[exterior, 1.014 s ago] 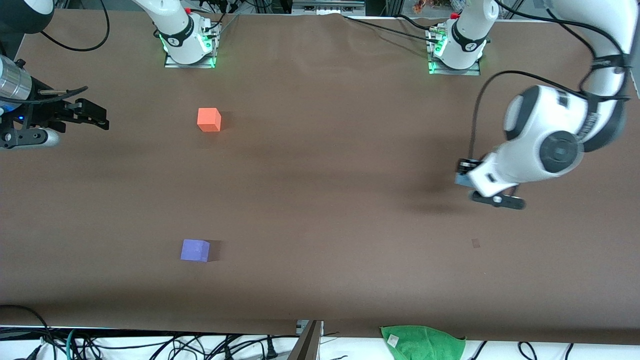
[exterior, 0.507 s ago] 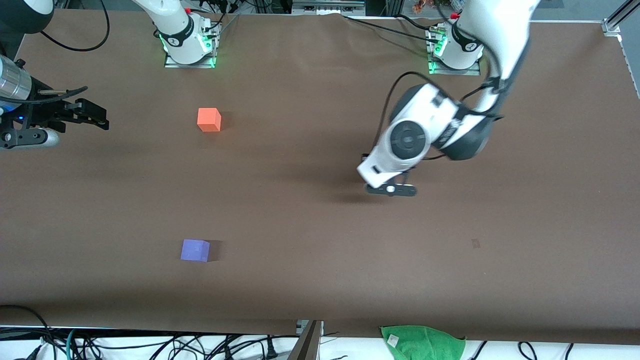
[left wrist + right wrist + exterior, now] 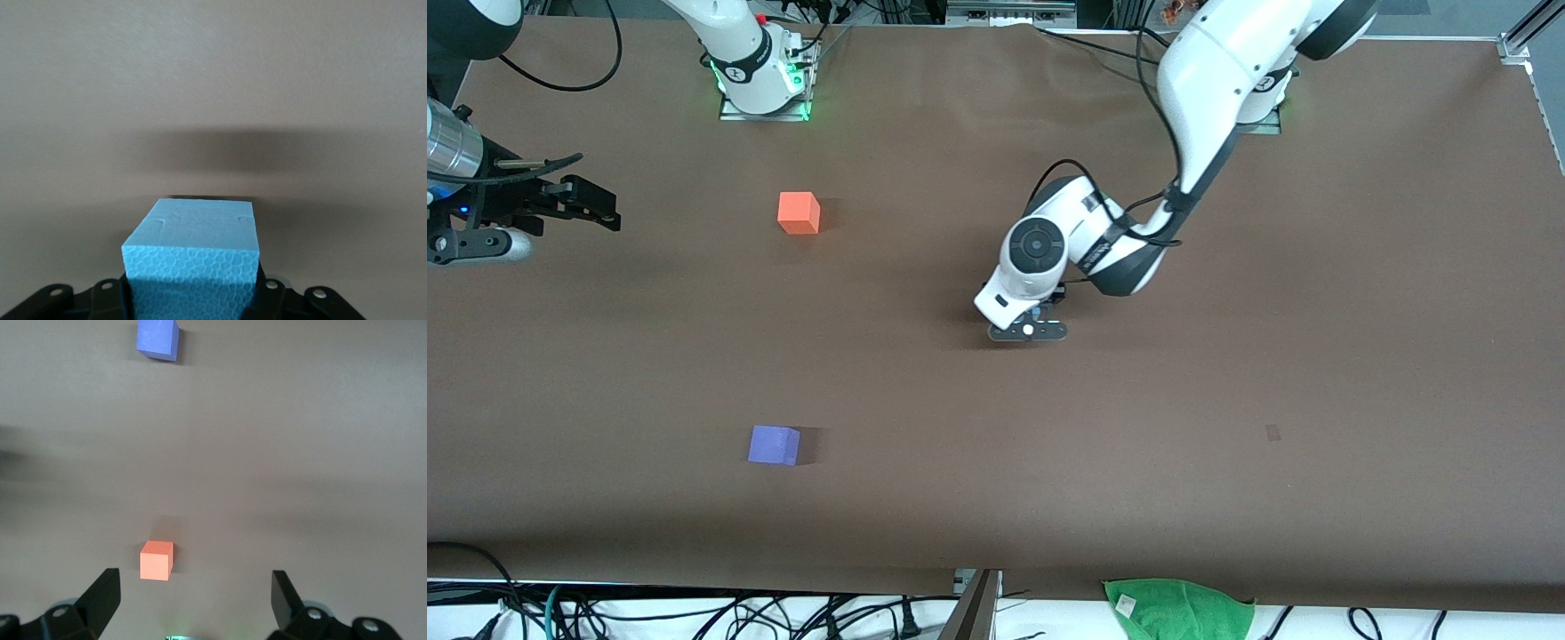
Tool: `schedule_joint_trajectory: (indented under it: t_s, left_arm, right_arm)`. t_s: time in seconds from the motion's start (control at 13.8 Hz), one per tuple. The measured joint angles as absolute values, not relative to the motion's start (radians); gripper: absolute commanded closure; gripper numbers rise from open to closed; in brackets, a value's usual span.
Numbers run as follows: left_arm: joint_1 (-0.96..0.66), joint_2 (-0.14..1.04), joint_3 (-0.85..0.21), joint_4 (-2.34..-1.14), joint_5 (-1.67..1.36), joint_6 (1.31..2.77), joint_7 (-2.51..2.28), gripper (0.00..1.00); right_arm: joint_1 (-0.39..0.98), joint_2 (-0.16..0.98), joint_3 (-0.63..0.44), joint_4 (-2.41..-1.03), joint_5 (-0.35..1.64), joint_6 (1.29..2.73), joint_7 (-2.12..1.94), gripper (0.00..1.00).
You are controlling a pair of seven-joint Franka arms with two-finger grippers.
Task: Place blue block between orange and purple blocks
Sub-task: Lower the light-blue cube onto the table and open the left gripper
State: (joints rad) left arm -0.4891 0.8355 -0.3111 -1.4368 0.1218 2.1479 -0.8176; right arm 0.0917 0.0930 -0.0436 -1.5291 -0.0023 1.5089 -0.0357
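Observation:
The orange block [image 3: 799, 213] sits toward the right arm's end of the table, nearer the robot bases. The purple block [image 3: 774, 444] lies nearer the front camera, in line with it. Both show in the right wrist view: the orange block [image 3: 157, 560] and the purple block [image 3: 158, 339]. My left gripper [image 3: 1027, 331] hangs over the middle of the table, shut on the blue block [image 3: 193, 247]. The hand hides the blue block in the front view. My right gripper [image 3: 600, 206] waits open and empty at the right arm's end of the table.
A green cloth [image 3: 1178, 609] lies off the table's front edge, among cables. The two arm bases [image 3: 765, 84] stand along the edge farthest from the front camera. A small dark mark [image 3: 1272, 433] is on the brown table.
My left arm has swung from the left arm's end of the table to over its middle, carrying the blue block. The right arm and the two other blocks have not moved.

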Motion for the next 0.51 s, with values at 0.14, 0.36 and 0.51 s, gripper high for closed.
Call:
schedule_joint_trajectory:
  t_s: [0.14,0.36,0.51]
  left_arm:
    - [-0.5,0.854,-0.308,-1.432,0.132,2.154,-0.819,0.05]
    - [-0.5,0.855,-0.305,-1.427,0.135,2.153,-0.819,0.0]
    - [-0.499,0.855,-0.302,-1.421,0.135,2.153,-0.819,0.0]
  right_arm:
    - [0.092,0.093,-0.044,-1.529,-0.002,1.509,-0.036,0.0]
    - [0.092,0.093,-0.044,-1.529,-0.002,1.509,-0.036,0.0]
    - [0.092,0.093,-0.044,-1.529,-0.002,1.509,-0.036,0.0]
